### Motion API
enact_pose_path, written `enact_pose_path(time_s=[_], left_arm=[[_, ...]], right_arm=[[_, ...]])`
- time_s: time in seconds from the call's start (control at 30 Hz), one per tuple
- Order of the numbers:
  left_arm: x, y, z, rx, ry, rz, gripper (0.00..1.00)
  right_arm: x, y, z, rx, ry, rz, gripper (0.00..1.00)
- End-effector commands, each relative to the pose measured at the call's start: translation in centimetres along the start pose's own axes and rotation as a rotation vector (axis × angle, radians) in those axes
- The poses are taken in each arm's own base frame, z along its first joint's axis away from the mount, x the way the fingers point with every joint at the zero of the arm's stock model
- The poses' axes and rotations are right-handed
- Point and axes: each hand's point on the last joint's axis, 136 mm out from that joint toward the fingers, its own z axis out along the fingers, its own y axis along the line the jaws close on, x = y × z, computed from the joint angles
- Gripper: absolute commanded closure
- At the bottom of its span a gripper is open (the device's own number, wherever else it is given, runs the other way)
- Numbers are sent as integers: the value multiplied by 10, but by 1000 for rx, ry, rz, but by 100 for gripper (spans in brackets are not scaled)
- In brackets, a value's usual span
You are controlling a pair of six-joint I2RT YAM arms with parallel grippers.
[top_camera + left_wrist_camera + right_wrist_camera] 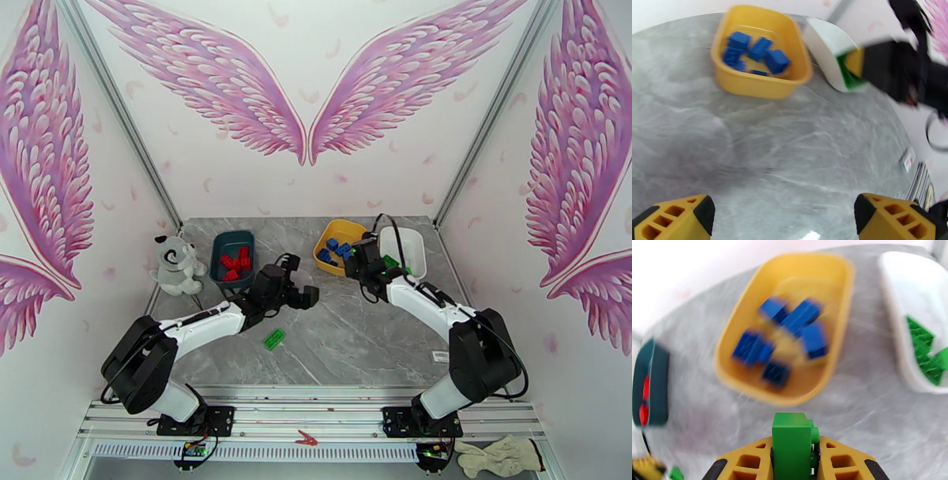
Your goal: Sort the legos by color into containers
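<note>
Right pincer [794, 463] clamped on a green lego brick [792, 437]; left pincer [784, 217] spread wide, nothing between its fingers.
Top view: red bricks [235, 263] lie in the teal tray [233, 234], blue bricks [338, 249] in the yellow tray [341, 224], with the white tray [411, 245] just beside it; a loose green brick [274, 339] rests on the bench [355, 347] near the left arm. Left wrist view: the fingers hang over bare marble. Right wrist view: the held brick stands upright before the yellow tray; more green bricks [926, 354] sit in the white tray.
</note>
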Motion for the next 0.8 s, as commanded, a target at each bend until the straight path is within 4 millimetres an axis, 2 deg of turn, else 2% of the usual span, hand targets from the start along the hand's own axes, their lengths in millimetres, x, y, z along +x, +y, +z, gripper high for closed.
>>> enact_pose_path(time_s=[0.0,0.1,0.2,0.4,0.47,0.6,0.67,0.77], left_arm=[[4,-20,6,-10,33,153,1],[10,-37,10,8,49,216,1],[14,-44,13,17,57,244,1],[15,-44,13,13,59,261,1],[13,-43,12,3,50,262,1],[8,-39,4,-21,20,266,1],[2,-36,-1,-37,-4,262,1],[-6,-27,-10,-70,-41,245,1]], right_arm=[[-31,-38,8,89,-45,121,76],[-51,-69,18,173,-56,170,76],[-66,-93,27,246,-58,191,76],[-79,-120,55,349,2,177,69],[-79,-123,63,364,22,160,62],[-83,-123,69,365,38,139,39],[-86,-117,66,333,30,140,32],[-87,-104,59,263,13,142,27]])
